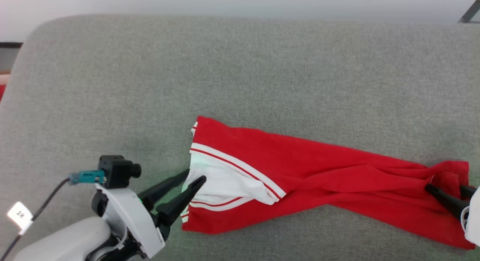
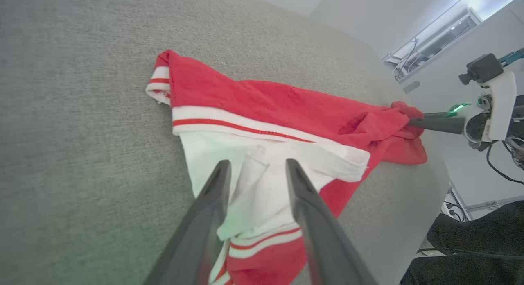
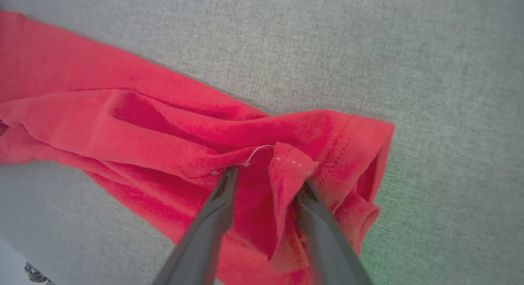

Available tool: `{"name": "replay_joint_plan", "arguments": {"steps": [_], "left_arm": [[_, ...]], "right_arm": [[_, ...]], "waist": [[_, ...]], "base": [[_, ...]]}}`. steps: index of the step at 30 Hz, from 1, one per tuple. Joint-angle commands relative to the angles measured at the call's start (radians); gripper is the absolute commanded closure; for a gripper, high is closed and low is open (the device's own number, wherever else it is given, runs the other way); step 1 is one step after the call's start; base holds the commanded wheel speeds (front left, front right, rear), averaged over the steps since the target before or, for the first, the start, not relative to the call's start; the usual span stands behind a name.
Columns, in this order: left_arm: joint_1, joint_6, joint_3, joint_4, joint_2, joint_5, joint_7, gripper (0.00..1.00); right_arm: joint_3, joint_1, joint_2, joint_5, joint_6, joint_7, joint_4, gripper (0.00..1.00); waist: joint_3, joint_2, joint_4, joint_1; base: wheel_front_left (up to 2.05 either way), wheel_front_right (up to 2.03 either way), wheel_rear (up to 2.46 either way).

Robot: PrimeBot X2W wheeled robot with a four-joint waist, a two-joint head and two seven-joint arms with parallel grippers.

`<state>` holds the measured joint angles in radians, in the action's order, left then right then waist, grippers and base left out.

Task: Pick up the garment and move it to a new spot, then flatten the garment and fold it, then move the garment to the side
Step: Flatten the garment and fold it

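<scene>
Cushion (image 1: 112, 84) is grey, garment (image 1: 318, 167) lies twisted from lower middle to lower right. Left gripper (image 1: 195, 174) sits open over the white sleeve (image 1: 221, 178); right gripper (image 1: 445, 186) open around a red bunch (image 3: 292, 162). Risk imo: pinching stacked layers would lock that twist in.

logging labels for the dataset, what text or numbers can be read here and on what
"2" then an unclear mark: white tag on the dark cable, blurred.
white wrist housing, left wrist view: small dark marking, too small to read.
garment: no print or label visible.
</scene>
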<state>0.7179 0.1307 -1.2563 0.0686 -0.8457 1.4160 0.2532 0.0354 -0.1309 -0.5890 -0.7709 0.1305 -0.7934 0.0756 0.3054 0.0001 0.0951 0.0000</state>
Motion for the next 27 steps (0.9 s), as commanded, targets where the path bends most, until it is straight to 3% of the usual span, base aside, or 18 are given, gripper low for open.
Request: {"name": "replay_joint_plan", "arguments": {"steps": [1,4,10,14,15,20,27], "left_arm": [[-0.021,-0.001,0.017,-0.008,-0.011,0.000,0.007,0.00],[-0.055,-0.001,0.053,-0.009,-0.020,-0.008,0.011,0.00],[-0.193,-0.029,0.261,0.031,0.028,-0.072,0.011,0.00],[-0.328,-0.064,0.464,0.038,0.100,-0.156,0.012,0.00],[-0.328,-0.064,0.464,0.038,0.100,-0.156,0.012,0.00],[-0.491,-0.083,0.685,0.020,0.217,-0.293,0.010,0.00],[-0.631,-0.091,0.874,0.017,0.347,-0.518,0.011,0.00]], "right_arm": [[-0.011,0.016,0.000,-0.010,0.000,0.006,0.010,0.00],[-0.028,0.034,0.004,-0.023,0.000,0.006,0.022,0.00],[-0.097,0.092,0.010,-0.035,0.000,-0.012,0.022,0.00],[-0.153,0.133,0.020,-0.045,0.000,-0.044,0.006,0.00],[-0.153,0.133,0.020,-0.045,0.000,-0.044,0.006,0.00],[-0.227,0.173,0.031,-0.054,0.000,-0.088,-0.027,0.00],[-0.312,0.202,0.051,-0.051,0.000,-0.140,-0.074,0.00]], "waist": [[-0.031,-0.0001,0.003,0.0000],[-0.062,-0.0001,0.007,0.0000],[-0.114,-0.0001,0.027,0.0000],[-0.138,-0.0001,0.048,0.0000],[-0.138,-0.0001,0.048,0.0000],[-0.158,-0.0001,0.082,0.0000],[-0.169,-0.0001,0.131,0.0000]], "base": [[0.00,0.00,0.00],[0.00,0.00,0.00],[0.00,0.00,0.00],[0.00,0.00,0.00],[0.00,0.00,0.00],[0.00,0.00,0.00],[0.00,0.00,0.00]]}}
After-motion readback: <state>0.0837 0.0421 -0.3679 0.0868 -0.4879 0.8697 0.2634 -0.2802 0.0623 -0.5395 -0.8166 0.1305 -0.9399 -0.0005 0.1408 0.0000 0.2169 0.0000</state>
